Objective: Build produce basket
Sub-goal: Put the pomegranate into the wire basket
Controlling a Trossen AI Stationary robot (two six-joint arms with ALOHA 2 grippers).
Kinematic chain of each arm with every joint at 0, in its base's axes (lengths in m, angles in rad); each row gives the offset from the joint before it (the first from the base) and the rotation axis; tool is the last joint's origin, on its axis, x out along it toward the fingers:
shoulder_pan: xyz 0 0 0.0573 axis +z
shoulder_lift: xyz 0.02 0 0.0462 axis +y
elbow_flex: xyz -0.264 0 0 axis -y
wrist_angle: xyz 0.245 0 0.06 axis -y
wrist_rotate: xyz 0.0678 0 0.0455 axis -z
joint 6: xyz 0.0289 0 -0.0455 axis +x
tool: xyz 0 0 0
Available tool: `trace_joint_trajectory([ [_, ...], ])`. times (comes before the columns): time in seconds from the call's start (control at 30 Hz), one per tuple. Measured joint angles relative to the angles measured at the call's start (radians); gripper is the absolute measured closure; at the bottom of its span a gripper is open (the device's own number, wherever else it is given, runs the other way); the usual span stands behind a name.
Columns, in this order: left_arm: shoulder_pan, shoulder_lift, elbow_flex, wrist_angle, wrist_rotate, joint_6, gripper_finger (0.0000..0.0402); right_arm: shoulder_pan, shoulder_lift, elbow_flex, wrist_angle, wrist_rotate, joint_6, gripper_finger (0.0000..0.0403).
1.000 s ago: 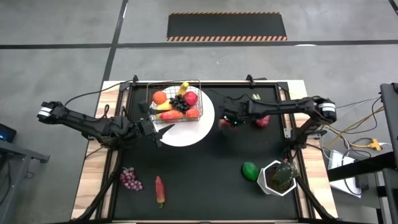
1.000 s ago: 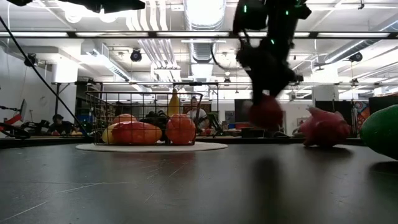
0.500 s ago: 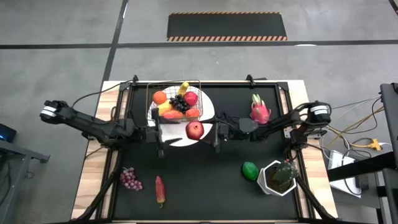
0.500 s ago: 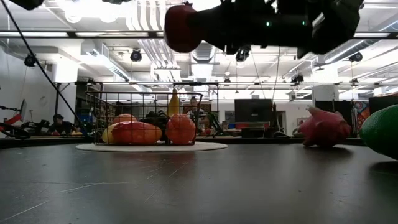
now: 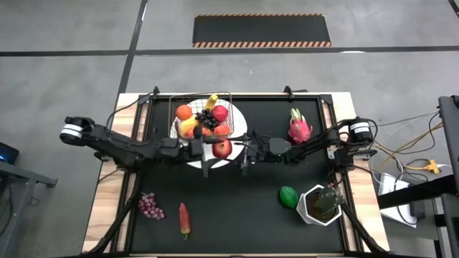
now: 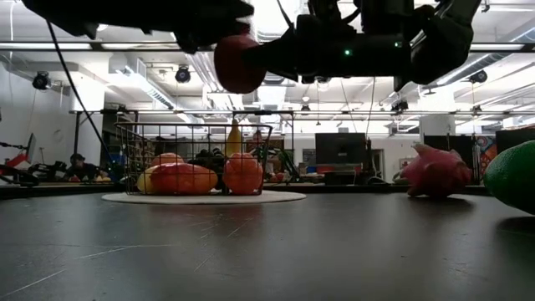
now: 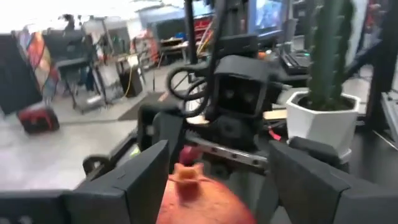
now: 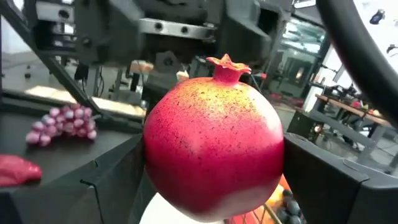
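Only the right gripper's fingers are around one red pomegranate (image 5: 222,148), lifted above the desk (image 5: 237,208) just in front of the wire basket (image 5: 201,118). From the picture's right, the right gripper (image 5: 239,150) has its fingers spread wide with the fruit clamped between them; its crown points away from that wrist in the right wrist view (image 8: 214,146). From the other side, the left gripper (image 5: 209,150) has its fingers (image 7: 134,180) open and is approaching the same fruit, but they are not yet around it. The basket sits on a white plate (image 5: 239,129) and already carries a banana (image 5: 212,102), an orange (image 5: 184,112), grapes and red fruit. Still out on the black mat are a pink dragon fruit (image 5: 299,129), a green lime (image 5: 288,196), purple grapes (image 5: 149,206) and a red chilli (image 5: 184,218). A potted cactus (image 5: 323,204) stands beside the lime.
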Motion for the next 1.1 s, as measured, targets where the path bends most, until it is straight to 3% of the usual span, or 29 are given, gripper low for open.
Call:
trace_joint_trajectory([
  [0.33, 0.052, 0.048, 0.003, -0.002, -0.006, -0.070, 0.0220, 0.000, 0.000, 0.000, -0.041, 0.021, 0.000, 0.0073],
  [0.67, 0.052, 0.048, -0.003, 0.005, -0.005, -0.070, 0.0387, 0.000, 0.000, 0.000, -0.050, 0.027, 0.005, 0.0066],
  [0.83, 0.052, 0.048, -0.008, -0.010, -0.005, -0.070, 0.0391, 0.000, -0.001, 0.004, -0.063, 0.044, 0.024, 0.0039],
  [1.1, 0.052, 0.049, -0.018, -0.004, -0.004, -0.065, 0.0399, 0.000, -0.007, 0.004, -0.071, 0.048, 0.049, 0.0035],
])
